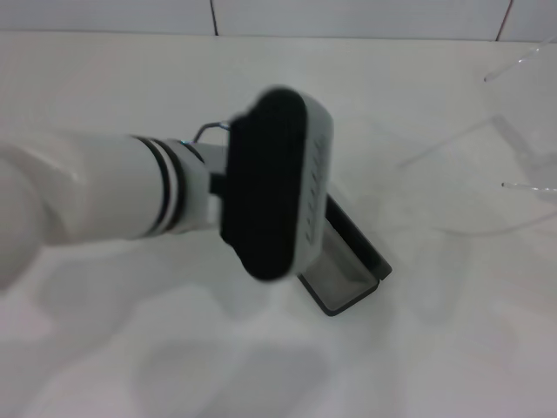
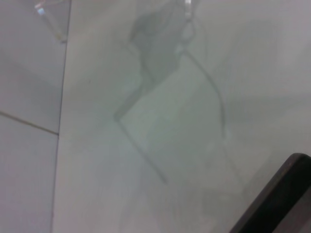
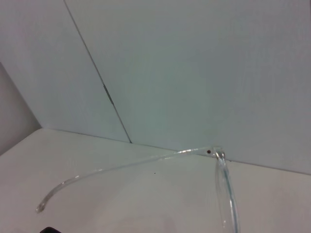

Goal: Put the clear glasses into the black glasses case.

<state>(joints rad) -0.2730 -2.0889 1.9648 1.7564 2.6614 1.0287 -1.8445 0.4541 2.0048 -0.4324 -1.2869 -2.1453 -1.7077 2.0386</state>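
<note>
The black glasses case (image 1: 346, 261) lies open on the white table, its grey lining showing, and is partly hidden under my left arm's wrist end. My left gripper (image 1: 270, 196) hangs right above the case. One black corner of the case (image 2: 279, 199) shows in the left wrist view. The clear glasses (image 1: 522, 185) appear faintly at the far right, with one temple tip up near the wall. In the right wrist view a clear temple arm (image 3: 121, 167) and part of the frame (image 3: 227, 194) are very close. My right gripper does not show.
A white tiled wall (image 1: 348, 16) stands along the back of the table (image 1: 130, 348). Faint shadows of thin curved lines (image 2: 218, 102) fall on the table beside the case.
</note>
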